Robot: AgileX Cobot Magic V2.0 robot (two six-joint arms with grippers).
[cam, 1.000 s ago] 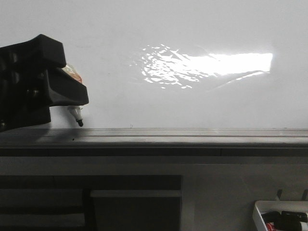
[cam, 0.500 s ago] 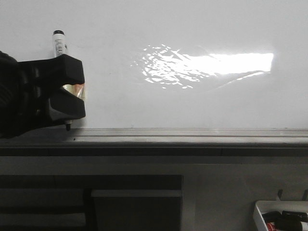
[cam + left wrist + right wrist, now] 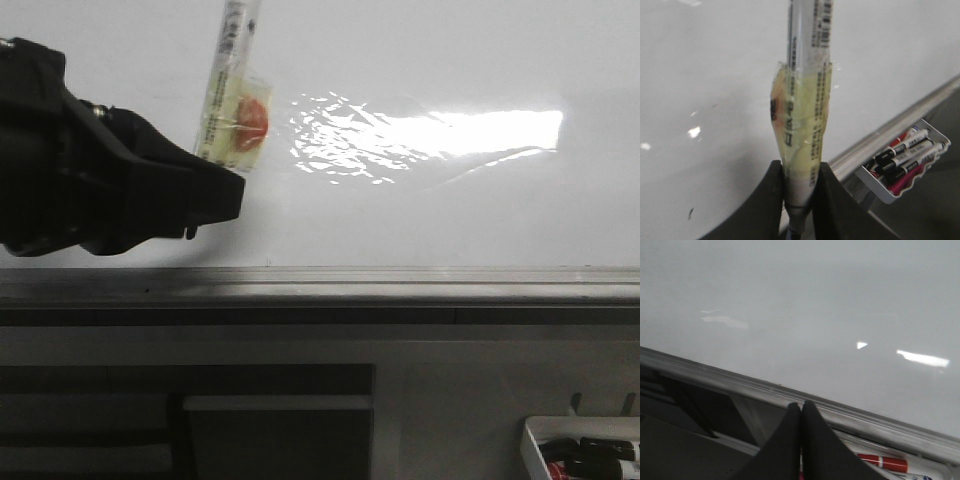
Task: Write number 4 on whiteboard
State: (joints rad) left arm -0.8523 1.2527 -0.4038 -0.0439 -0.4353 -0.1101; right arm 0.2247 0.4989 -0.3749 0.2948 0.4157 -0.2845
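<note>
The whiteboard point(image 3: 420, 60) fills the upper part of the front view, glossy with a bright glare patch, and I see no drawn number 4 on it. My left gripper point(image 3: 215, 195) is at the left, shut on a white marker point(image 3: 232, 90) wrapped in yellowish tape. The marker stands up and leans right in front of the board; its dark tip shows just below the gripper. In the left wrist view the fingers point(image 3: 771, 195) clamp the marker's taped barrel point(image 3: 802, 110). My right gripper point(image 3: 801, 412) is shut and empty below the board's rail point(image 3: 850, 415).
A grey metal rail point(image 3: 400, 285) runs along the board's lower edge. A small white tray point(image 3: 580, 450) of markers sits at the lower right; it also shows in the left wrist view point(image 3: 905, 160). Dark panels point(image 3: 200, 420) lie below the rail.
My left gripper has moved up and to the right along the board and turned. The marker now leans right and reaches past the top of the view.
</note>
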